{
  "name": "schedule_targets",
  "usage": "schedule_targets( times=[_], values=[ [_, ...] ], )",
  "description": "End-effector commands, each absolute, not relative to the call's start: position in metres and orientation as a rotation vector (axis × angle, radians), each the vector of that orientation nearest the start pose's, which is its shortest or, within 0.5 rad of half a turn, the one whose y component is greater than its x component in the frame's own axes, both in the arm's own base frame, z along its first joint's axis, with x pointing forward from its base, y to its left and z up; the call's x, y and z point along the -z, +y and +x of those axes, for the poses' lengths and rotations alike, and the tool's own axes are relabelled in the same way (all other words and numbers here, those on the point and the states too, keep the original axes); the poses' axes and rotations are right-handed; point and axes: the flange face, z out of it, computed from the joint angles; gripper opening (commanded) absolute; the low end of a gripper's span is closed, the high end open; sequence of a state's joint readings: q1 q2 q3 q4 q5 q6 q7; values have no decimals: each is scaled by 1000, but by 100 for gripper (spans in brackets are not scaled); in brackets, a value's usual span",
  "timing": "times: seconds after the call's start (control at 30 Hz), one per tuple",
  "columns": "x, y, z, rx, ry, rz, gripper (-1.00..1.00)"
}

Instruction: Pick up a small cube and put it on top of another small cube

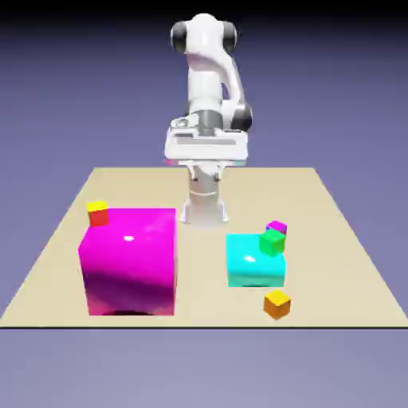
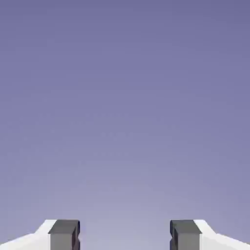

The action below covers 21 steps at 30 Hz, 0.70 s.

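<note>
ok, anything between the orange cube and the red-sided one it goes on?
Yes. The big magenta block sits between the orange cube and the red-sided cube, which is at the block's far corner. The cyan block is beside the start.

Hand view: tool (image 2: 125, 237) fingers (image 2: 63, 235) cut off at bottom edge. Small purple cube (image 1: 277, 227) half hidden behind green cube (image 1: 272, 241).
</note>
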State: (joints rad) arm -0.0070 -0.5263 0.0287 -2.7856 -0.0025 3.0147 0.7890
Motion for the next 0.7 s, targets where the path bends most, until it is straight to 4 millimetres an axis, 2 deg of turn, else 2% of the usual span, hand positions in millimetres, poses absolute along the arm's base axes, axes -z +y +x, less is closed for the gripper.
schedule_targets(
  times=[0.0, 0.33, 0.67],
  values=[
    [-442, 13, 407, 945, 1046, -2503, 0],
    [-349, 53, 472, 473, 1510, -2491, 0],
    [-249, 103, 508, -51, 1965, -2308, 0]
  ],
)
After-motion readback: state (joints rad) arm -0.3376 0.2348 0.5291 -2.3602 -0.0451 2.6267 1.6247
